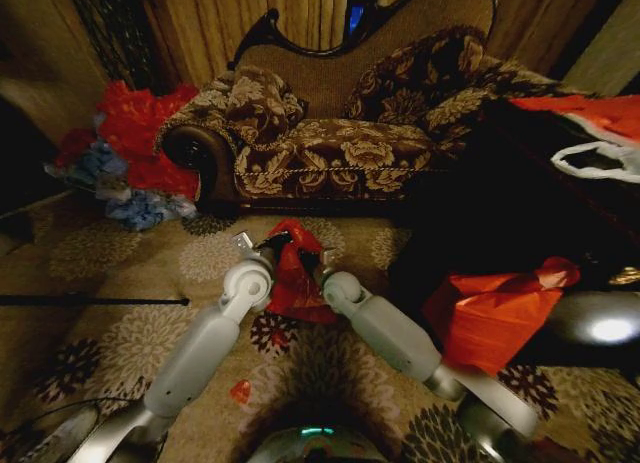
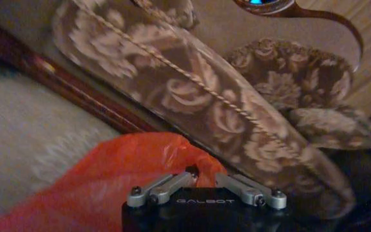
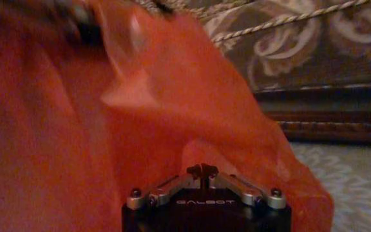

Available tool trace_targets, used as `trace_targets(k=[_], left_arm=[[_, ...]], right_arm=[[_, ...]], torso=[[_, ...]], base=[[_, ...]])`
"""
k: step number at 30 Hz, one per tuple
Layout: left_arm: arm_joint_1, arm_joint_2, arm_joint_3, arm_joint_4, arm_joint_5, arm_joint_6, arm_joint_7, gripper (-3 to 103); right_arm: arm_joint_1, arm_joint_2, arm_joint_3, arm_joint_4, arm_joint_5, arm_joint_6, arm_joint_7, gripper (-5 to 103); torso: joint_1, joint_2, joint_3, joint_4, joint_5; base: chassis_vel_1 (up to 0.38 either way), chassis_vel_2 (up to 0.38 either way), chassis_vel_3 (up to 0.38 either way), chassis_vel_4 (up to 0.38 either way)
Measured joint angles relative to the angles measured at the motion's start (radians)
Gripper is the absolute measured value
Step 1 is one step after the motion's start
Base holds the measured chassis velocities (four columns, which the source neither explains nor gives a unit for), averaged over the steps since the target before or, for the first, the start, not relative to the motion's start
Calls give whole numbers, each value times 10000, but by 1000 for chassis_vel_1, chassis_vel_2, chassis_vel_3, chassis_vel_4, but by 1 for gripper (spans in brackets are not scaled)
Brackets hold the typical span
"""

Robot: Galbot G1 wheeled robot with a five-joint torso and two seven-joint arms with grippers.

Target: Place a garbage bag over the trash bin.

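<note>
The garbage bag [image 1: 297,278], thin glossy red plastic, hangs between my two arms above the patterned carpet, in front of the sofa. My left gripper [image 1: 272,249] is shut on the bag's upper left edge. In the left wrist view the fingers of the left gripper [image 2: 205,178] pinch a fold of the bag [image 2: 121,179]. My right gripper [image 1: 322,275] is shut on the bag's right side. In the right wrist view the right gripper [image 3: 203,170] has its tips closed into the bag [image 3: 140,121], which spreads wide ahead of it. The trash bin is out of view.
A floral sofa [image 1: 340,133] stands right behind the bag. A heap of red and blue bags [image 1: 130,153] lies at its left end. A bigger orange-red plastic bundle [image 1: 495,318] leans on dark furniture at the right, with a white bag [image 1: 600,161] above. A red scrap [image 1: 240,390] lies on the carpet.
</note>
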Motion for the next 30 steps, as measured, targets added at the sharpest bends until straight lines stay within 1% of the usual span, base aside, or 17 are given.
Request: trace_targets(k=[1,2,3,5,6,7,10,11,14,16,18,19,22,25,26,28,30], left_arm=[[-219,-273,69,78,-319,-121,-173,0],[-267,-358,71,158,-382,-184,-173,0],[-287,-514,25,409,-472,-360,-23,0],[-273,-540,-2,467,-498,-406,54,0],[-96,-585,-172,645,-689,-608,369,0],[14,-585,-242,675,-794,-704,417,0],[225,-570,-399,683,-1016,-833,440,0],[480,-532,-607,683,-1173,-960,309,0],[654,-515,-791,740,-1191,-1067,208,0],[807,-545,-1061,1116,-1119,-1196,159,0],[811,-559,-1083,1237,-1067,-1249,158,0],[805,-571,-1125,1450,-1003,-1324,158,0],[749,-558,-1143,1608,-991,-1377,147,0],[649,-518,-1214,1766,-979,-1493,-19,0],[649,-518,-1214,1766,-979,-1493,-19,0],[593,-474,-1430,1788,-1003,-1541,-197,0],[571,-465,-1510,1788,-1020,-1553,-286,0]], right_arm=[[12,-68,54,-19,3,-42,-33,0],[18,-80,67,-46,3,-72,-53,0],[38,-93,62,-100,-9,-129,-77,0],[44,-98,48,-106,-11,-143,-79,0],[82,-134,-61,-117,-11,-290,-101,0],[126,-151,-131,-143,-11,-368,-114,0],[214,-161,-246,-237,-11,-437,-154,0],[355,-112,-386,-386,-10,-476,-198,0],[481,-15,-500,-517,-7,-506,-213,0],[609,163,-567,-771,-15,-530,-237,0],[634,196,-565,-839,-23,-530,-237,0],[699,279,-519,-1026,-49,-529,-258,0],[774,391,-445,-1226,-75,-524,-277,0],[856,684,-352,-1533,-125,-512,-279,0],[856,684,-352,-1533,-125,-512,-279,0],[887,951,-372,-1717,-171,-491,-279,0],[893,1034,-416,-1765,-170,-486,-279,0]], torso=[[0,0,0,-3,1],[0,0,0,-3,2],[0,0,0,-2,2],[1,0,1,-2,-1],[0,0,0,2,-1],[1,0,1,5,-1],[0,0,0,3,-5],[1,0,1,3,-3],[0,0,0,3,-3],[0,0,0,7,-4],[0,-1,1,8,-5],[1,0,1,3,-5],[0,0,0,0,-3],[1,0,1,-1,-4],[1,0,1,-1,-4],[0,0,0,3,-3],[0,1,0,3,-4]], base=[[0,0,0,0],[0,0,0,0],[0,0,0,0],[0,0,0,0],[0,0,0,0],[0,0,0,0],[0,0,0,0],[0,0,0,0],[0,0,0,0],[0,0,0,0],[0,0,0,0],[0,0,0,0],[0,0,0,0],[0,0,0,0],[0,0,0,0],[0,0,0,0],[0,0,0,0]])
